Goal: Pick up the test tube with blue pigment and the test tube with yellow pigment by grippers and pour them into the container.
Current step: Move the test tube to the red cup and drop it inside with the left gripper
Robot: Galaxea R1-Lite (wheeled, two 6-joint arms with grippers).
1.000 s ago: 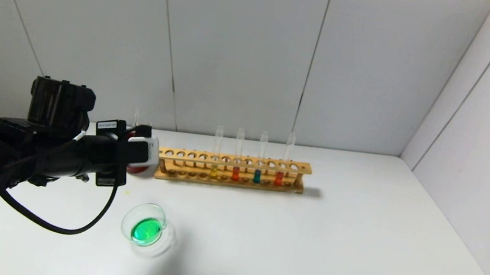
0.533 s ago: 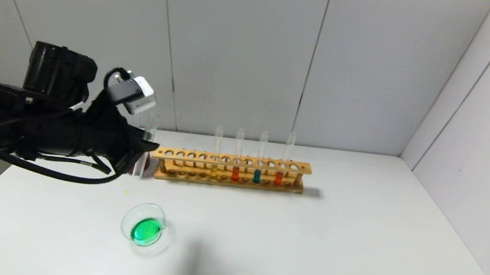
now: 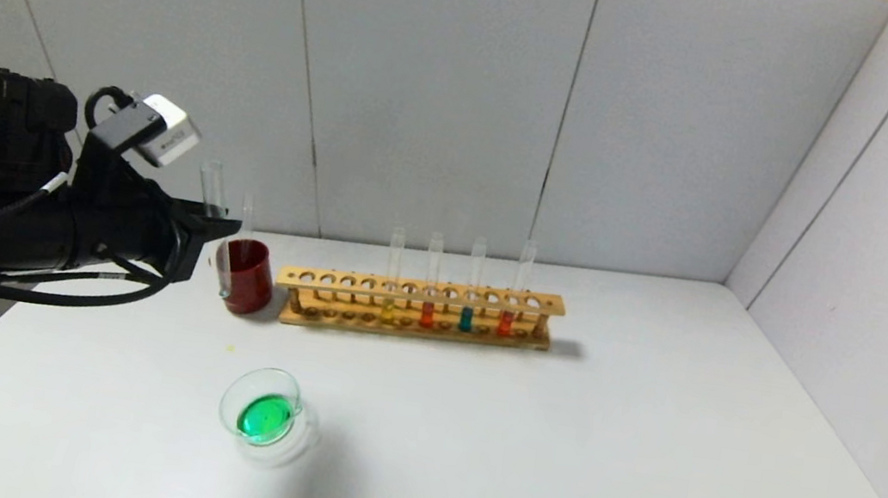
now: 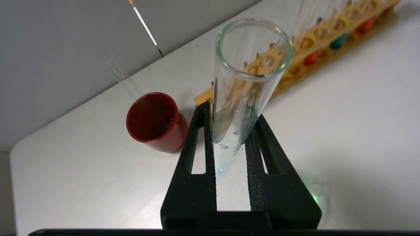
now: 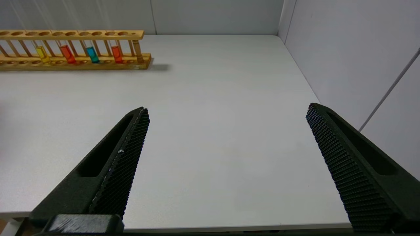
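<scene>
1. the left gripper point(image 4: 229, 131), clamped on an emptied test tube point(image 4: 244, 91), has swung back from the rack, uncovering the red cup point(image 3: 246, 278).
2. container point(image 3: 260, 414) holds green liquid: both pours look done.
3. right gripper point(image 5: 226, 137) hangs wide open, empty.

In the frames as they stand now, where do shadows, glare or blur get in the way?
Head view: the rack casts a short shadow to its right, and a soft shadow lies beside the glass dish. Left wrist view: the empty tube in the left tool is sharp, with droplets showing; the rack behind blurs. Right wrist view: even light, no glare; the right tool stands open.
</scene>
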